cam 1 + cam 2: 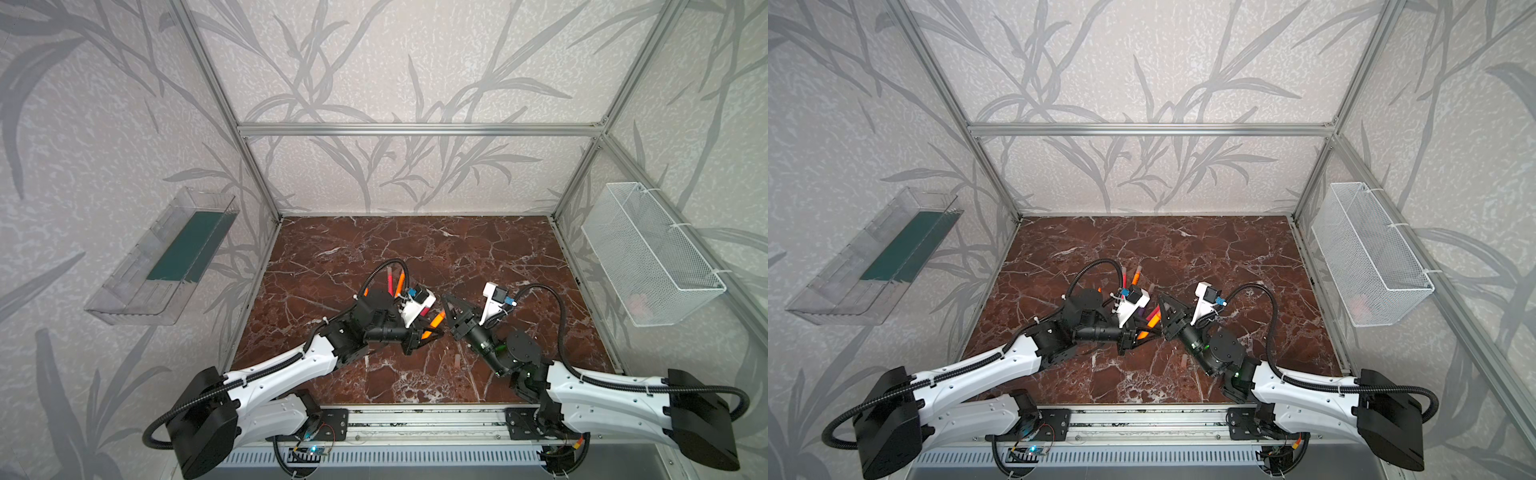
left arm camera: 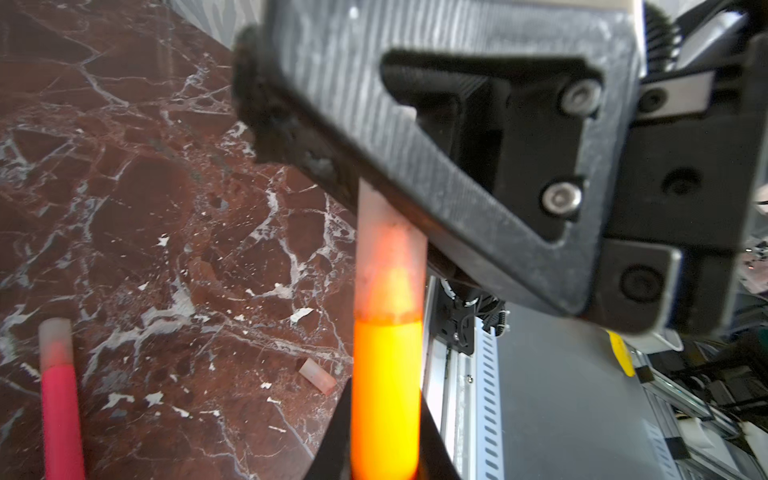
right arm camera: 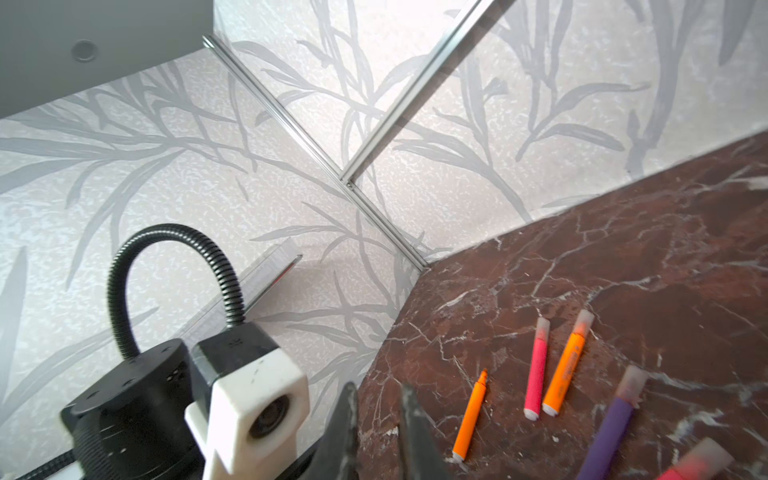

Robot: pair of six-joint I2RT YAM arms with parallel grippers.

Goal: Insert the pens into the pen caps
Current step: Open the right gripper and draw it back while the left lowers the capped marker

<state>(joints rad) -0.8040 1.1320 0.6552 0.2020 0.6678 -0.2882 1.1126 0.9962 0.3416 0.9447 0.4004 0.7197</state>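
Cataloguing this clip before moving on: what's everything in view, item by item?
table: one, red-brown marble, cell floor.
capped pens: four; one orange, two red-pink, one purple; lying mid-table.
uncapped pen: one, orange, beside them.
held pen: one, orange, raised, wearing fitted cap.
loose cap: one, pale pink, table front.
tray: one, clear, left wall.
basket: one, white mesh, right wall.
arms: two, white-black, from front rail.
left gripper: one, black, shut on held pen.
right gripper: one, black, shut on fitted cap.

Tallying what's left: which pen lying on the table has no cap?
The bare-tipped orange pen: its point shows; the pink pen, other orange pen and purple pen beside it wear pale caps.
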